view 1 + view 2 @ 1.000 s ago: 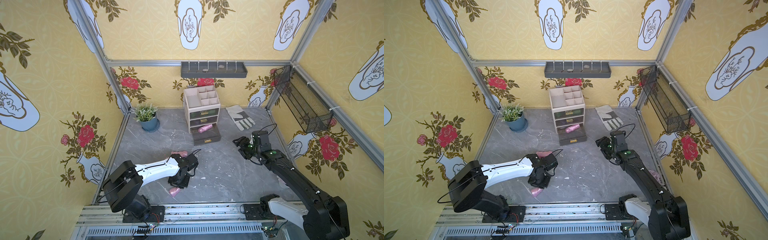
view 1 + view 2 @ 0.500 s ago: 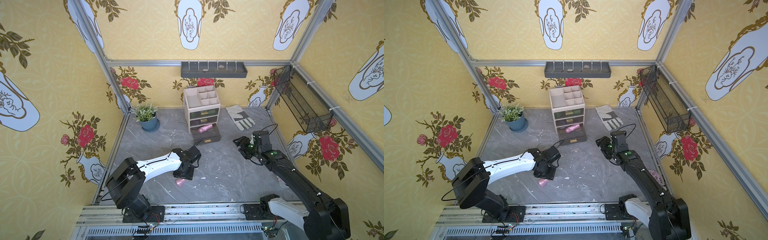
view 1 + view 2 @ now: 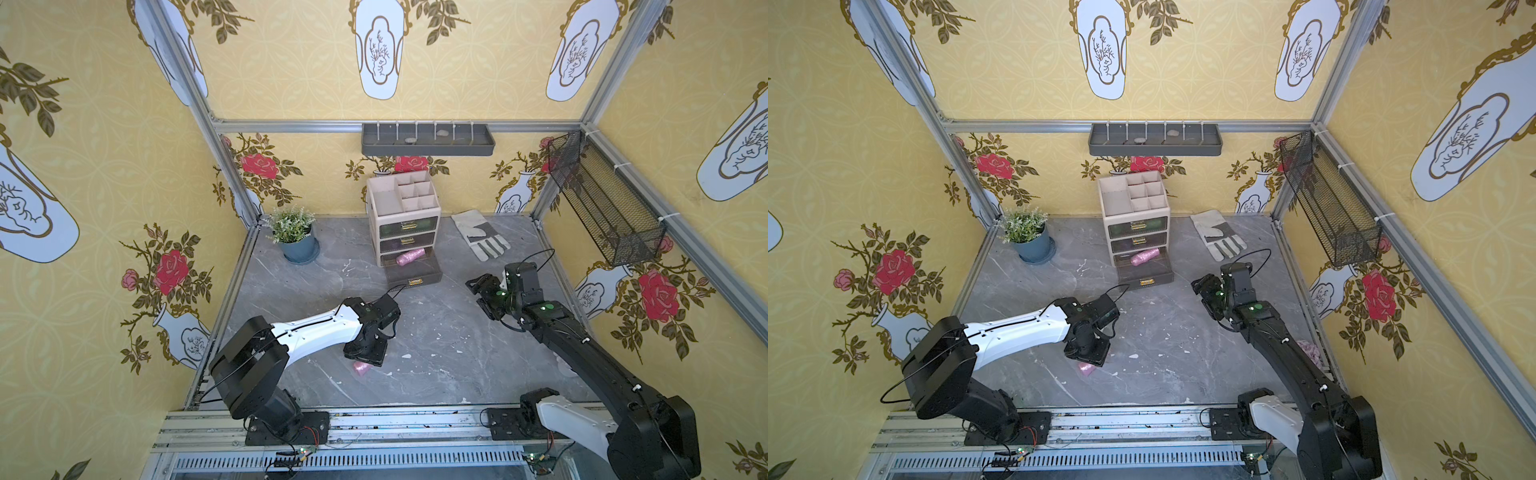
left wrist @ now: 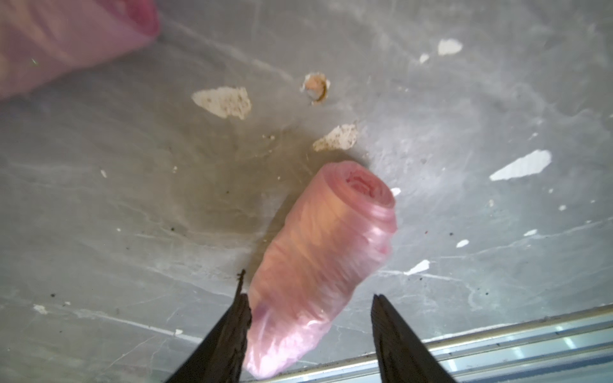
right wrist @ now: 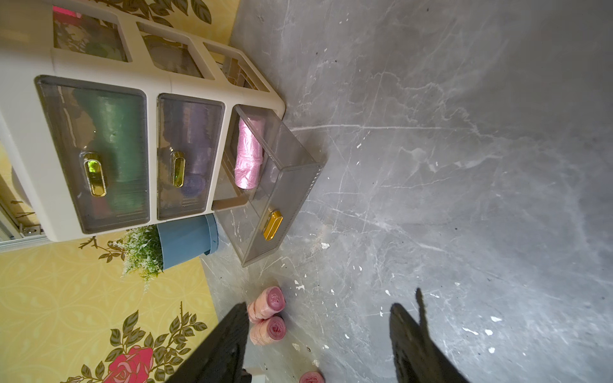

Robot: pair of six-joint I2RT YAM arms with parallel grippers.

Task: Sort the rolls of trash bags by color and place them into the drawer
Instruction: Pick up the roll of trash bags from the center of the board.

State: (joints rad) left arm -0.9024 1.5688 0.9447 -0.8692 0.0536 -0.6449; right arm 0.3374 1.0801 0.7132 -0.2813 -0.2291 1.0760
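Between L gripper (image 4: 310, 300) fingers (image 4: 225, 335): pink roll (image 4: 320, 262) lying on floor (image 4: 132, 199), long axis running out ahead of tips. Jaws spread partway, nothing gripped. R gripper (image 5: 318, 308) spread, empty, off near drawer (image 5: 282, 185); L arm nearer.

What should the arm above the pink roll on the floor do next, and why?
Probably close the left gripper on the pink roll: its jaws stand open with the roll lying on the floor between them, not yet gripped. The bottom drawer is pulled open with another pink roll inside, ready for this one.
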